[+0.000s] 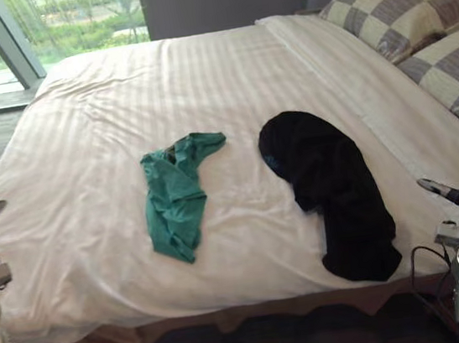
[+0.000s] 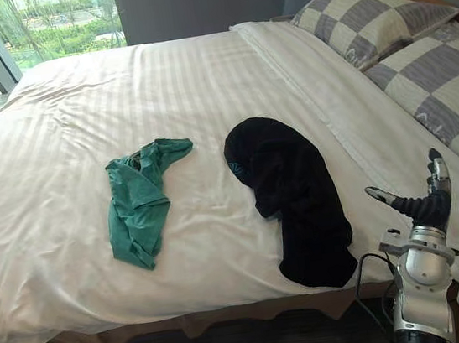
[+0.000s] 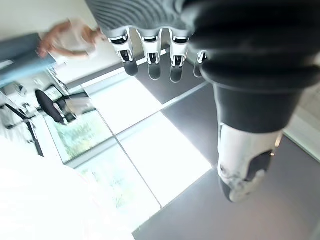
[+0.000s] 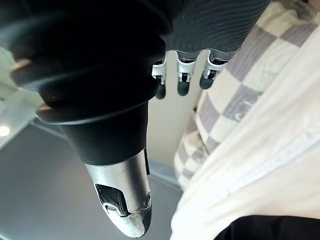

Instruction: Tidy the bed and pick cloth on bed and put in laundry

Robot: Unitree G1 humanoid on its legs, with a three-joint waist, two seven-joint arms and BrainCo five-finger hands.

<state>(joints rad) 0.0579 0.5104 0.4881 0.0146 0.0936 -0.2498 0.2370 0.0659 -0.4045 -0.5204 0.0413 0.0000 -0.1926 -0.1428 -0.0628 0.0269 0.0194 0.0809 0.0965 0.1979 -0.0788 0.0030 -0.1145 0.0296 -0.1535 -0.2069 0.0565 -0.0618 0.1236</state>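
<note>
Just left of the right hand [image 2: 425, 207], the black cloth [image 2: 293, 205] stretches down the bed [image 2: 201, 82] toward its near edge. Both it and the left hand [image 3: 152, 62] are empty, fingers straight.

Green cloth [image 1: 175, 197], black cloth [image 1: 331, 189] — white striped bed [image 1: 119, 101]
</note>
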